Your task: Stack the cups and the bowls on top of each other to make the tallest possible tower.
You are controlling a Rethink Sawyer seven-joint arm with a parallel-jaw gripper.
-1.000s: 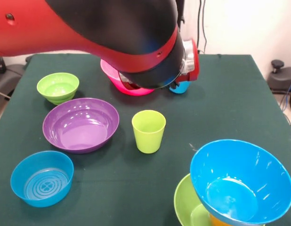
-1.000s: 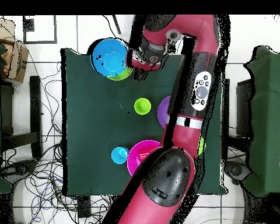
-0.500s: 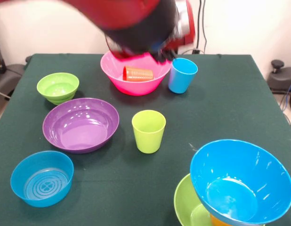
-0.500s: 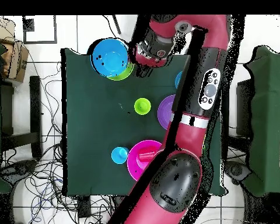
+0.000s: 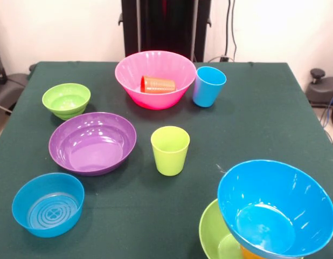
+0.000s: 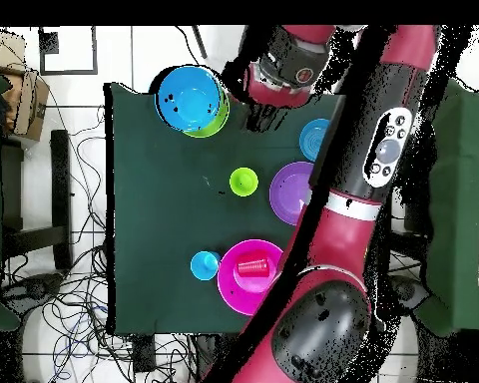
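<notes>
Claw (image 6: 255, 118): hangs beside the tower, grip state cannot be told | Tower (image 6: 192, 99): just beside claw; blue bowl (image 5: 276, 208) over orange cup, in green bowl (image 5: 214, 234) | Lime cup (image 5: 170, 150): upright, farther from claw | Handling: likely light, stiff, slippery glossy plastic; grip cup by thin rim, tapered wall

The tower (image 5: 269, 216) is cut off by the frame's bottom edge (its orange cup (image 5: 251, 253) barely peeks out).
</notes>
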